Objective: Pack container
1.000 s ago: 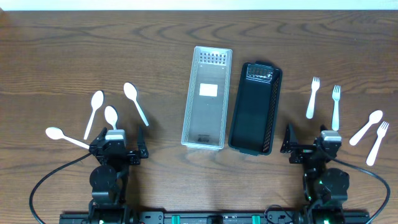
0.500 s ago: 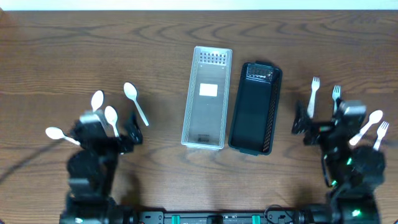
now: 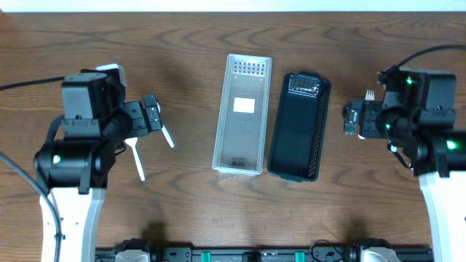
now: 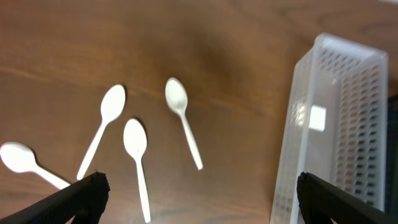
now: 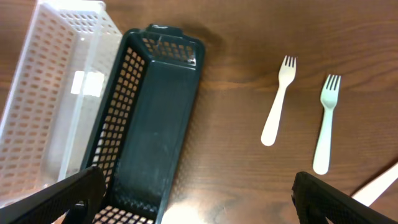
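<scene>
A clear white basket (image 3: pixel 242 138) and a black mesh basket (image 3: pixel 295 138) lie side by side at the table's middle, both empty. Several white spoons lie left of them; the left wrist view shows them (image 4: pixel 137 155) (image 4: pixel 182 118) (image 4: pixel 102 124). White forks (image 5: pixel 278 102) (image 5: pixel 324 121) lie right of the black basket (image 5: pixel 149 124). My left gripper (image 3: pixel 151 116) (image 4: pixel 199 202) hangs open and empty above the spoons. My right gripper (image 3: pixel 353 118) (image 5: pixel 199 199) hangs open and empty between the black basket and the forks. In the overhead view the arms hide most utensils.
A fourth spoon (image 4: pixel 25 160) lies at the far left. Another white utensil (image 5: pixel 376 186) shows at the right wrist view's lower right corner. The white basket (image 4: pixel 336 137) fills the right side of the left wrist view. Bare wood surrounds the baskets.
Both arms have lifted from the table's near edge and moved away from it. The left now covers the spoons, the right covers the forks. Nothing was picked up.
</scene>
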Action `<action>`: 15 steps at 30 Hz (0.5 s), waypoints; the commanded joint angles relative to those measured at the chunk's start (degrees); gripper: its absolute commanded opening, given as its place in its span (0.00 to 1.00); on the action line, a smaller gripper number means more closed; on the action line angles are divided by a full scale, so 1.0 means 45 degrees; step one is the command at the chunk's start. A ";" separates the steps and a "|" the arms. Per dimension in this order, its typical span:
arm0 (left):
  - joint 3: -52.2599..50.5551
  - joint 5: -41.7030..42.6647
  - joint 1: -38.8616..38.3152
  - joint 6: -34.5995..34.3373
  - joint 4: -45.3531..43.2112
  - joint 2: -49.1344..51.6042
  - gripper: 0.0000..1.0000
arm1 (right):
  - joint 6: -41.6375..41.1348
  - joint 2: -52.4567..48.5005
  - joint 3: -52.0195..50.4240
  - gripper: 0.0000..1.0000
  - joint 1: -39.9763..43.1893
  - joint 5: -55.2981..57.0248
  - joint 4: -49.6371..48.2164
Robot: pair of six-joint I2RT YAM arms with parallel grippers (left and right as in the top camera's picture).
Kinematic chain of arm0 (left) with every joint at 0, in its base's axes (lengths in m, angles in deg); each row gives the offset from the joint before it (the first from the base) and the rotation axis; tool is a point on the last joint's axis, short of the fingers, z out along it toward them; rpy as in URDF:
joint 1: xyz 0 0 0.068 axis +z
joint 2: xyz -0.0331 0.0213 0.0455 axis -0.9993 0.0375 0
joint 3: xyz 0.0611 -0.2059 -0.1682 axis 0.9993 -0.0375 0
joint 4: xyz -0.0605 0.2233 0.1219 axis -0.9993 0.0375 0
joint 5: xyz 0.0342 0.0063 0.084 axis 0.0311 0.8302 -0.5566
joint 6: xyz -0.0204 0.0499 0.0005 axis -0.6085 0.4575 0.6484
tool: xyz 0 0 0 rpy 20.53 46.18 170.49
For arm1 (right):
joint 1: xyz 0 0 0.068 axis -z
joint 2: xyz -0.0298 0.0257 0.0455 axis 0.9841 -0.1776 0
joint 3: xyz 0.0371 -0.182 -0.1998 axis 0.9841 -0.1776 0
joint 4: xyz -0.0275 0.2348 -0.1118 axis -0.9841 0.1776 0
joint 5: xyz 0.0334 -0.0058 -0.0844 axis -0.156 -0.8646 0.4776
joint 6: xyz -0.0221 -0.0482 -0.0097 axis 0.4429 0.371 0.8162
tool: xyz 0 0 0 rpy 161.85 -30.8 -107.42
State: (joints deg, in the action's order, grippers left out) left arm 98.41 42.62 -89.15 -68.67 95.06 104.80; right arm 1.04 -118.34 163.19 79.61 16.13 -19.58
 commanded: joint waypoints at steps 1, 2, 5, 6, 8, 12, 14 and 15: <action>0.0306 0.0029 -0.0015 0.0228 0.0277 0.0199 0.98 | -0.0442 -0.1035 0.0622 0.99 0.0393 0.0491 -0.0175; 0.0306 0.0029 -0.0015 0.0228 0.0282 0.0223 0.98 | -0.0636 -0.1574 0.0928 0.99 0.0636 0.0520 -0.0107; 0.0306 0.0024 -0.0015 0.0228 0.0214 0.0228 0.98 | -0.0782 -0.3687 0.2482 0.99 0.1389 0.0525 0.0515; 0.0306 -0.0010 -0.0015 0.0228 0.0199 0.0228 0.98 | -0.0699 -0.4410 0.3104 0.99 0.1598 0.0525 0.0729; 0.0301 -0.0112 -0.0015 0.0233 0.0180 0.0238 0.98 | -0.0413 -0.6057 0.4677 0.99 0.1962 0.0534 0.1180; 0.0301 -0.0112 -0.0015 0.0233 0.0175 0.0238 0.98 | -0.0136 -0.8544 0.7004 0.99 0.2074 0.0855 0.1355; 0.0301 -0.0112 -0.0015 0.0228 0.0175 0.0238 0.98 | 0.0029 -0.9593 0.7708 0.99 0.2084 0.0850 0.1316; 0.0301 -0.0112 -0.0015 0.0228 0.0175 0.0238 0.98 | 0.0102 -1.0117 0.7970 0.99 0.2084 0.0816 0.1297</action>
State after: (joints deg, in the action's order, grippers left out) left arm 98.63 42.60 -89.15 -68.65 95.96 105.90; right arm -0.16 -159.37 194.99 88.96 19.12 -13.92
